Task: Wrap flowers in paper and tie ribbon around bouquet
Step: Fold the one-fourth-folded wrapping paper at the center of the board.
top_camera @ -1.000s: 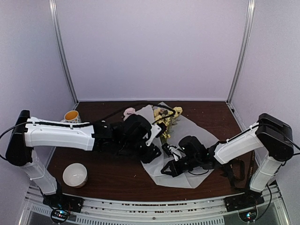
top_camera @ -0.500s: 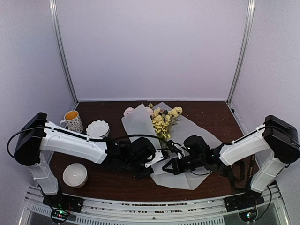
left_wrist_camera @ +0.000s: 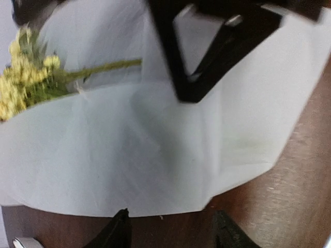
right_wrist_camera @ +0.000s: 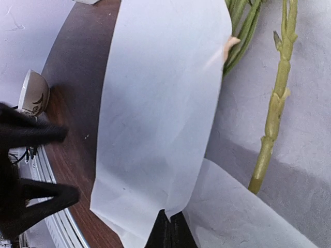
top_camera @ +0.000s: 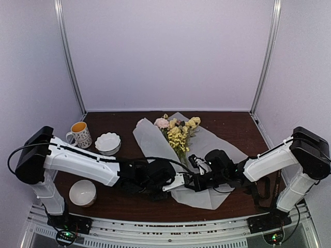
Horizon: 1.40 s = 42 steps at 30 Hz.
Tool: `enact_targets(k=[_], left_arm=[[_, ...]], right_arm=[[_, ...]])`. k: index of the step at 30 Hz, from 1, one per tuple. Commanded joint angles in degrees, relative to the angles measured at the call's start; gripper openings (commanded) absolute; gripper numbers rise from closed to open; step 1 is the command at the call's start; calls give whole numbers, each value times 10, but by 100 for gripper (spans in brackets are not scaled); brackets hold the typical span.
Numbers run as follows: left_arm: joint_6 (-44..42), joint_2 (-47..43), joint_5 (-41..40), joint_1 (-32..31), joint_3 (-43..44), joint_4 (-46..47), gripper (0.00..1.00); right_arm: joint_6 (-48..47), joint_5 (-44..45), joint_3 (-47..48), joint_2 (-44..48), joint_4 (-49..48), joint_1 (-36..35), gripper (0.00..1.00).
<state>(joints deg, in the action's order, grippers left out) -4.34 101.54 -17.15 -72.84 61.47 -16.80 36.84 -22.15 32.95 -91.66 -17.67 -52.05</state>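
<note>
Paper [top_camera: 220, 150]: thin white sheet on the dark tabletop [top_camera: 129, 201], centre to right. The right part lies flat, and the left part is turned up as a loose flap, partly over the stems.
Flowers [top_camera: 177, 135]: lying on the paper, with the pink and yellow blooms at the far end and the green stems pointing near, toward the arms.
Right gripper [right_wrist_camera: 169, 233]: jaws pressed together, apparently pinching the near corner of the flap.
Left gripper [left_wrist_camera: 173, 233]: jaws spread and holding nothing, low over bare wood just near of the paper's near edge.
Handling, paper: probably very light and limp. It likely creases or tears under a hard pull and slides on the wood. Best pinched at a corner or edge, not the flat middle.
Handling, flowers: thin stems that may snap, and fragile blooms. Best gripped through the paper, low on the stems and away from the heads.
Stage: wrapping looks begun. The right side is not yet brought over, and nothing is tied.
</note>
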Motion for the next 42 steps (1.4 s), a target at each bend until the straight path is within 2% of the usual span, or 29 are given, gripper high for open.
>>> enact_targets(k=[1, 4, 9, 13, 19, 29, 42], left_arm=[[-146, -33, 42, -71, 23, 15, 47], [-175, -1, 137, -74, 42, -7, 44], [-206, 49, 72, -66, 58, -7, 46], [-239, 90, 77, -62, 78, -43, 51], [-236, 128, 116, -40, 126, -112, 61], [-237, 134, 178, -22, 124, -164, 58], [-216, 142, 230, 5, 127, -178, 55]], right_arm=[[5, -21, 13, -17, -9, 6, 0], [5, -29, 22, -20, -8, 11, 0], [7, -49, 28, -25, -9, 15, 0], [8, -58, 34, -23, -2, 15, 0], [-5, -51, 50, -6, 35, 15, 0], [-16, 20, 49, 66, 139, 20, 0], [5, 30, -13, 57, 117, 21, 0]])
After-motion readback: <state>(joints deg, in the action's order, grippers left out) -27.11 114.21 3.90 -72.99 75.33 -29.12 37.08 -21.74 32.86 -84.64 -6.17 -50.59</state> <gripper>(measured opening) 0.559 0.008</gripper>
